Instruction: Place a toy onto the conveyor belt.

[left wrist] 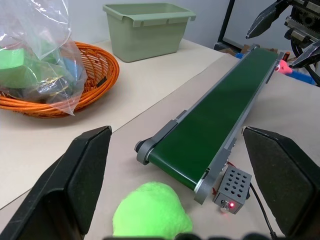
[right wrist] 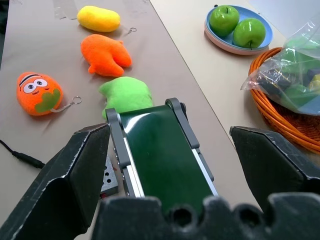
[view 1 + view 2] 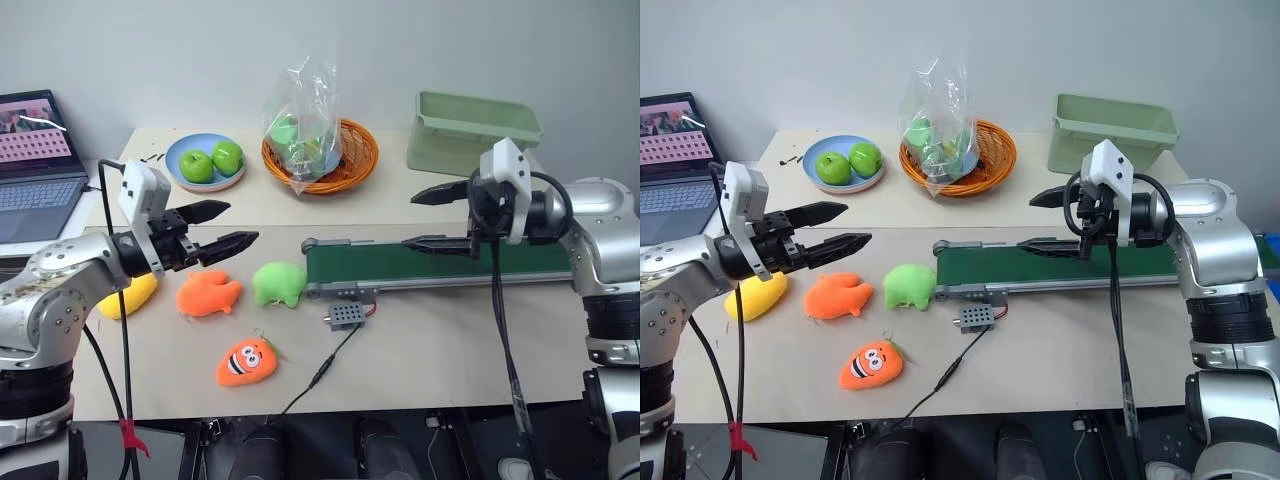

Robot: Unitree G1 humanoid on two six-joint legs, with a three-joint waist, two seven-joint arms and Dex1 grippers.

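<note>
The yellow oval toy [image 3: 130,297] lies on the table at the left, partly behind my left arm, and also shows far off as the toy [image 2: 98,18]. The dark-green conveyor belt [image 3: 440,262] runs across the table's right half in its grey frame. My left gripper [image 3: 240,222] hovers open and empty above the table, up and to the right of the toy, pointing toward the belt. My right gripper [image 3: 408,220] hangs open and empty over the belt, its fingers [image 2: 85,175] pointing toward the belt's left end [image 2: 160,150].
An orange fish plush [image 3: 208,293], a green plush [image 3: 279,283] and a carrot plush [image 3: 246,362] lie near the belt's left end. A small grey box [image 3: 347,316] trails a cable. Behind are an apple plate [image 3: 172,160], an orange basket [image 3: 365,150], a green bin [image 3: 450,150] and a laptop [image 3: 35,170].
</note>
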